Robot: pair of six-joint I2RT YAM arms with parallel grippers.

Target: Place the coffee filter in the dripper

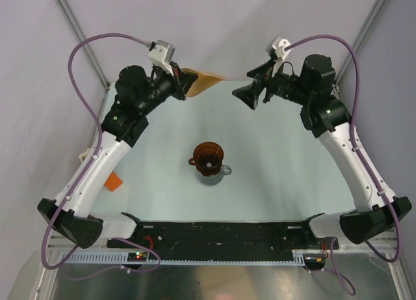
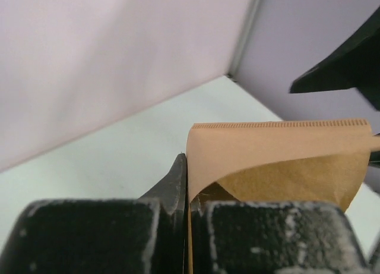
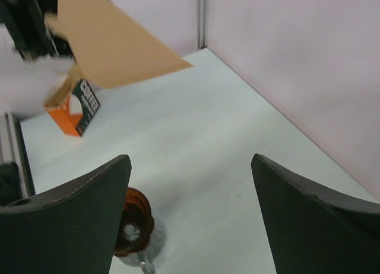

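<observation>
A: Where is the coffee filter (image 1: 203, 81) sitting right now?

B: It isn't sitting anywhere. It is hanging in the air over the far-left part of the table (image 1: 279, 163), flat and fan-shaped. The left pincer (image 2: 187, 191) is clenching one edge of it, and the crimped seam is running along the side farthest from that grip.

A: Why flat, and why up there?

B: I am guessing it is being held clear of everything so it can be opened first. In the left wrist view one layer is curling away from the other, and that gap needs widening before the paper can go in as a cone.

A: And the dripper?

B: The dripper (image 1: 208, 158) is standing upright near the middle of the table, resting on a clear glass jug (image 1: 223, 172), well apart from the filter and lower than it. Its mouth is facing up, so the filter is going to have to come down from above, point first.

A: What is the right pincer doing?

B: The right pincer (image 3: 191, 161) is hovering opposite the left one, released, with its jaws spread wide and nothing between them. It is pointing towards the free side of the paper, near it but not touching. My reading is that it is lining up to take a layer or help spread the cone.

A: Anything else around?

B: An orange box (image 1: 114, 181) is lying by the left edge, well away from the dripper.
</observation>
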